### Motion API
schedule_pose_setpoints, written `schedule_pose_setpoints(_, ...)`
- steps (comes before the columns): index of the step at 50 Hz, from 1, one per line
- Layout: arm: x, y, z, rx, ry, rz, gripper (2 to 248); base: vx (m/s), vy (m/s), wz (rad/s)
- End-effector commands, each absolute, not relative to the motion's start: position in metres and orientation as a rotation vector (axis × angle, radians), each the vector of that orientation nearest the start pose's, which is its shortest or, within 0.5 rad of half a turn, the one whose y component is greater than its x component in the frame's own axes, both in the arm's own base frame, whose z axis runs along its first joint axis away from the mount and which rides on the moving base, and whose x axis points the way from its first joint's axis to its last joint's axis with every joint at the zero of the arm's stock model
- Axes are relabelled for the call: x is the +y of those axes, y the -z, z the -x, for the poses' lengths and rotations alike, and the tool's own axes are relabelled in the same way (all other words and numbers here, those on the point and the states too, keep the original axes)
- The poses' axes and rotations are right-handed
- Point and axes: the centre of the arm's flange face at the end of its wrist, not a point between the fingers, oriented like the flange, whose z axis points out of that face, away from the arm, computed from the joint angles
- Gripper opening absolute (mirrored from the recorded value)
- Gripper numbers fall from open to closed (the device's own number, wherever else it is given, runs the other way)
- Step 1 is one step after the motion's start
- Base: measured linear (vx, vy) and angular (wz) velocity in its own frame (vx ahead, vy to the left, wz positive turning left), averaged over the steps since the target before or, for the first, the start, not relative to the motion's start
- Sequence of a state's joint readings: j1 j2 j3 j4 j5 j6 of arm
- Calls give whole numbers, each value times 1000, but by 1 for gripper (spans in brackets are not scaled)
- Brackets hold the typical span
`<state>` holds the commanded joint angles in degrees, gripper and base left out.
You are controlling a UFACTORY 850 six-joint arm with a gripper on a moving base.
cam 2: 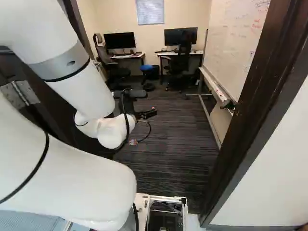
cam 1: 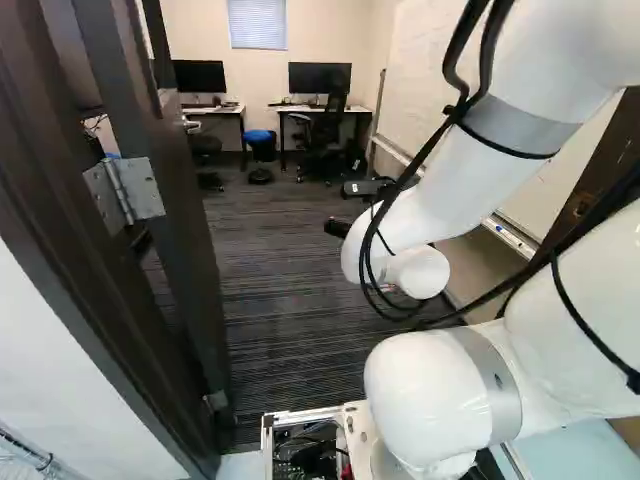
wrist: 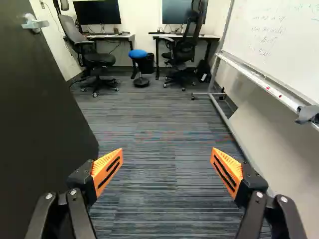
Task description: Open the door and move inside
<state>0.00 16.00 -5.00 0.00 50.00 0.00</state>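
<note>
Wrist view has the plainest sight of the door [wrist: 45,114]: it stands open on the robot's left, close beside the gripper, with its lever handle [wrist: 35,23] near the free edge. Both base views show what the wrist view leaves out, a metal hinge [cam 1: 125,190] joining the door to the dark left jamb [cam 1: 70,220]. The right jamb [cam 2: 262,101] shows at length in the right base view, while the arm covers much of it in the left one.

From its lowest joint, the arm [cam 1: 445,180] rises high, then its forearm slopes down and forward to a bent wrist. The gripper [cam 2: 147,114] points ahead into the room, past the jambs. Its two fingers are spread wide, orange pads [wrist: 107,172] well apart, with striped carpet [wrist: 159,149] seen between and beyond them. Black cables [cam 1: 375,240] loop down beside the wrist.

Ahead, two desks [wrist: 169,36] stand along the far wall, each with a monitor [wrist: 97,12]; a blue stool [wrist: 138,54] is between two office chairs [wrist: 94,59]. To the robot's right, a whiteboard [wrist: 279,40] runs along the wall; the wrist view best shows the grey cloth [wrist: 308,114] hanging over its tray's front edge.
</note>
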Motion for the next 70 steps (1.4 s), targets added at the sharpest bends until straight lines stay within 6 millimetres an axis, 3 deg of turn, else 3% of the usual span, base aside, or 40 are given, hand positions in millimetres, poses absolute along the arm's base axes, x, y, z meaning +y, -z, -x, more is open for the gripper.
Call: schedule_pose_setpoints(70,0,-366,-270,0,1824,2558,247,128,-15,-6)
